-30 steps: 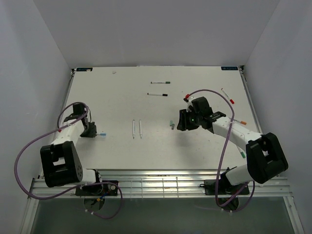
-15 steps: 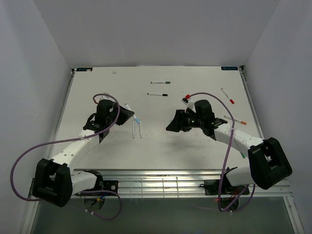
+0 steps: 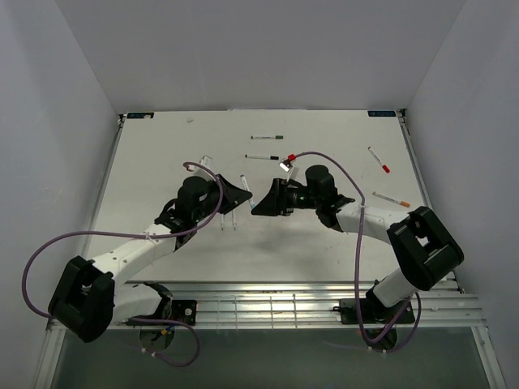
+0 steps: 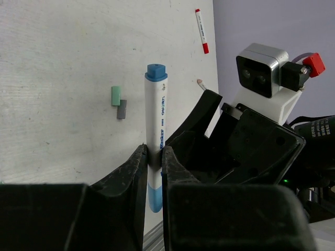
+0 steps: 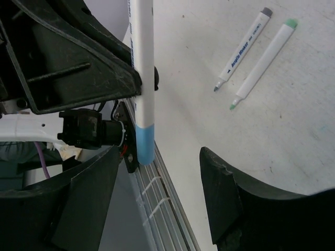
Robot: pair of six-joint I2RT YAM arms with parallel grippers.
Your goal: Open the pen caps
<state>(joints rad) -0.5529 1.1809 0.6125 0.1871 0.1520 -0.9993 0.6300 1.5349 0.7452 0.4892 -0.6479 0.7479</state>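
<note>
Two robot arms face each other at mid-table over a single pen. The left gripper (image 4: 153, 152) is clamped tight on the barrel of a white marker (image 4: 155, 117) and holds it above the table (image 4: 57, 78). The marker's light-blue cap (image 5: 144, 144) points toward the right arm. The right gripper (image 5: 159, 157) has its jaws spread wide, with a finger (image 5: 89, 198) on either side of the capped end, and neither visibly touches it.

A loose green cap (image 4: 116, 95) and a dark grey cap (image 4: 122, 109) lie just beside each other on the tabletop. An uncapped grey-ended marker (image 5: 242, 49) and a green-ended marker (image 5: 261, 65) rest side by side near the left arm.

Toward the far edge lie a green-capped pen (image 3: 268, 137) and a black-capped pen (image 3: 262, 156). A red-capped pen (image 3: 379, 159) and an orange-tipped pen (image 3: 392, 198) lie toward the right side.
</note>
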